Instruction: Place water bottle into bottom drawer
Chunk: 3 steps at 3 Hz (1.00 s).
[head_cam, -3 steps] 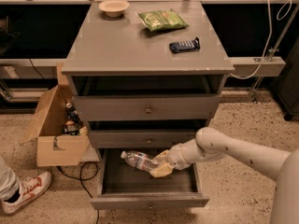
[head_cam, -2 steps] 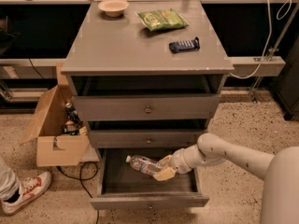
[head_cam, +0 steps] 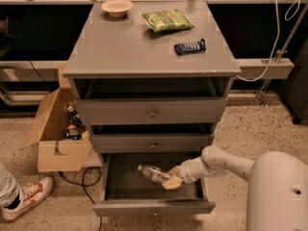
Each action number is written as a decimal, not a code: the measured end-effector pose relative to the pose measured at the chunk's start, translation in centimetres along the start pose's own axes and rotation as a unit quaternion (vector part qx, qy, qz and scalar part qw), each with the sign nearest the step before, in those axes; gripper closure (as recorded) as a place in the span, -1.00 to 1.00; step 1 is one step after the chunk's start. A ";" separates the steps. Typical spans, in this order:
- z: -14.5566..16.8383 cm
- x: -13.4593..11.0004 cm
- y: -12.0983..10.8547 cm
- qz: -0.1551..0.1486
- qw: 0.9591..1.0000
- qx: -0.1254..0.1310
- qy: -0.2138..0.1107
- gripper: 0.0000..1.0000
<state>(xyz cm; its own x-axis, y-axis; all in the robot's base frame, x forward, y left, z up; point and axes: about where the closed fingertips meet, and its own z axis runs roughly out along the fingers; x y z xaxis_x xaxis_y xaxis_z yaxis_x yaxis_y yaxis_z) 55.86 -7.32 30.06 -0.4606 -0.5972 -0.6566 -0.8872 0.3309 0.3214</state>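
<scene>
Camera view: pincer (head_cam: 172, 178) pinching water bottle (head_cam: 153, 173), horizontal, cap leftward, in bottom drawer (head_cam: 154, 208).

One high camera looks down on cabinet (head_cam: 151, 57) and hand (head_cam: 172, 179), which holds water bottle (head_cam: 153, 173) over bottom drawer (head_cam: 154, 208).

Nothing here can be read. The crinkled green chip bag (head_cam: 167, 20) carries pale print and the small clear ribbed plastic water bottle (head_cam: 153, 173) a white label, both illegible. The gripper (head_cam: 172, 179) clasps that bottle inside the pulled-out grey wooden bottom drawer (head_cam: 153, 208).
</scene>
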 end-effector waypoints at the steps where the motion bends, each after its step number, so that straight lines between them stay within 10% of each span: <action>1: 1.8 2.6 -3.6 0.028 0.998 0.051 0.007 1.00; 2: 2.9 3.7 -5.3 0.039 0.996 0.078 0.008 1.00; 3: 4.7 4.8 -6.7 0.052 0.995 0.087 0.006 0.46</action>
<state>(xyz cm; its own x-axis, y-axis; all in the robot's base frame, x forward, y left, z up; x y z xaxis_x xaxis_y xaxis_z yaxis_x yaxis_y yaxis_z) 59.72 -8.95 21.56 -0.5510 -0.5609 -0.6179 -0.8172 0.5128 0.2632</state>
